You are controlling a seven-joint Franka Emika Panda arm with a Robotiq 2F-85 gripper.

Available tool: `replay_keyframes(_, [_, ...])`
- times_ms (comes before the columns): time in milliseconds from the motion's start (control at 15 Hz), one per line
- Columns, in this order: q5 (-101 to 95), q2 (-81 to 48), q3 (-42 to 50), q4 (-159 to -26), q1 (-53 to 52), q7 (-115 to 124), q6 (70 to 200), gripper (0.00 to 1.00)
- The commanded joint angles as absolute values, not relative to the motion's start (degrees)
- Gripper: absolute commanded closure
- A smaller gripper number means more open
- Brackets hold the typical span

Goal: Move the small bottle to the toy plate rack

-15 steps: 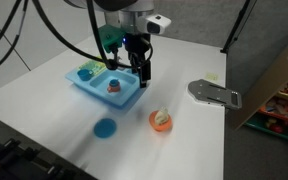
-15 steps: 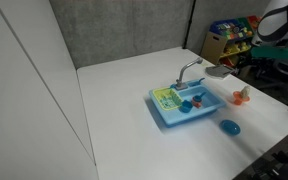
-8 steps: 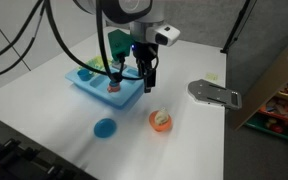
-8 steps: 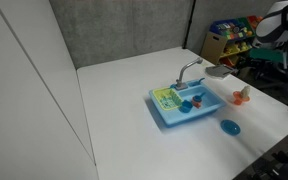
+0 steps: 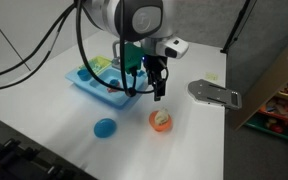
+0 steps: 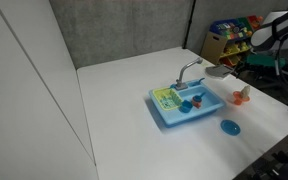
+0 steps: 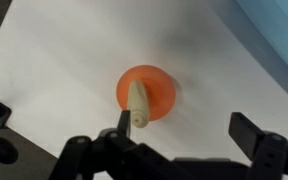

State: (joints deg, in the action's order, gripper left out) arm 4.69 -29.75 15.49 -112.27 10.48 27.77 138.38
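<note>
The small bottle [image 5: 162, 116] is cream-white and stands upright on the flat orange plate [image 5: 160, 122]; in the wrist view the bottle's top end points up at the camera. My gripper [image 5: 159, 90] hangs open and empty well above the plate, and in the wrist view [image 7: 184, 128] one fingertip is beside the bottle's end. The toy plate rack [image 5: 94, 68] is the yellow-green end of the light blue toy sink [image 5: 109, 95], which is also seen with its rack [image 6: 166, 98] in an exterior view.
A blue disc [image 5: 105, 127] lies on the white table in front of the sink. A grey flat piece [image 5: 214, 93] lies beyond the plate. A small orange piece [image 6: 187, 104] sits in the sink basin. A cardboard box [image 5: 279, 75] stands off the table edge.
My gripper has moved a little down and closer to the orange plate with the bottle. It stays open. Nothing else moved.
</note>
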Motion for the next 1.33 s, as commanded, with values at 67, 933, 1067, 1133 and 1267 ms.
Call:
replay_keyframes(67, [4.26,-33.99,16.94,-108.90,11.25,26.57,138.80,0.00])
replay_keyframes(933, [4.07,-40.31,18.29,-107.42,13.62,20.50,142.47,0.00])
replay_keyframes(1067, [4.08,-40.84,18.36,-107.44,13.57,20.29,142.89,0.21])
replay_keyframes(1133, [4.11,-41.06,18.38,-107.39,13.53,20.30,142.84,0.26])
replay_keyframes(1267, [4.12,-41.48,18.45,-107.30,13.42,20.46,142.77,0.44])
